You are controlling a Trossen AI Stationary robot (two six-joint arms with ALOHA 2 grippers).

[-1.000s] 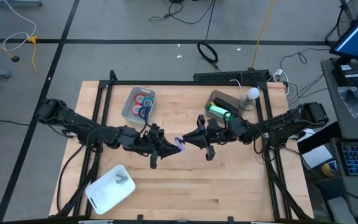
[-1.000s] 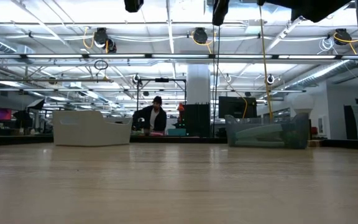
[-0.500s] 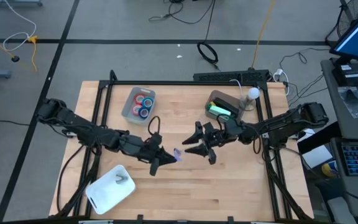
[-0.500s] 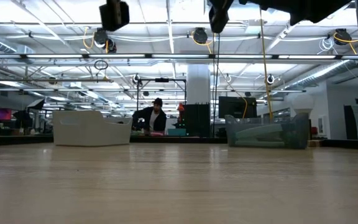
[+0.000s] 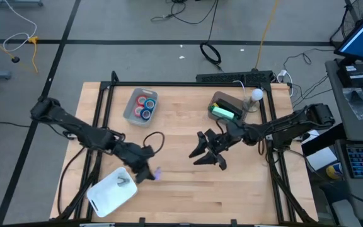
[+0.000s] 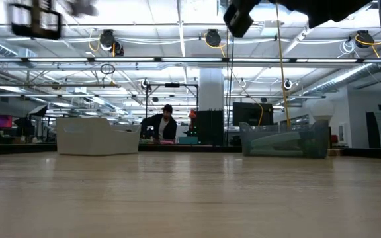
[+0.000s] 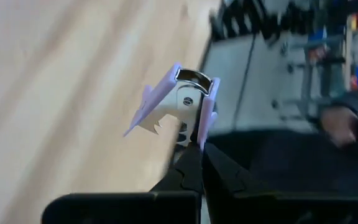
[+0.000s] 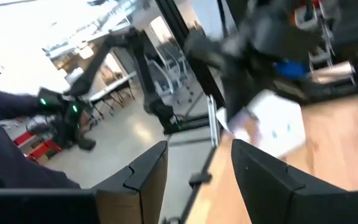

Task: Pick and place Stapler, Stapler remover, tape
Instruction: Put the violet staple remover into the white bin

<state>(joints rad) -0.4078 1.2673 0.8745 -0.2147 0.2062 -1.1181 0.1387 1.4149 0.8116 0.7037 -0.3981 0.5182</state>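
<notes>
A lilac staple remover (image 7: 178,107) with metal claws is held clear of the table by my left gripper (image 5: 151,174), just right of the white bin (image 5: 112,189) at the near left. My right gripper (image 5: 201,157) hangs open and empty over the table's middle. The tape rolls (image 5: 145,104), red and blue, lie in a clear bin (image 5: 133,107) at the far left. A green stapler (image 5: 223,113) lies in a bin (image 5: 224,101) at the far right. My left gripper pinches one lilac side wing (image 7: 206,122) of the staple remover between its two fingertips (image 7: 191,163), only at their free ends. The remover sticks out beyond the fingers, claws open to one side, lifted clear of the table.
Bare wood lies between the two arms and along the near edge. The black frame rails (image 5: 103,120) run along both sides of the table. Beyond the far edge, a person (image 6: 165,124) shows in the room behind the table.
My right gripper has opened and let go of the staple remover at the table's middle. My left gripper, still shut on it, has carried it toward the near left, down toward the white bin, turning its wrist on the way.
</notes>
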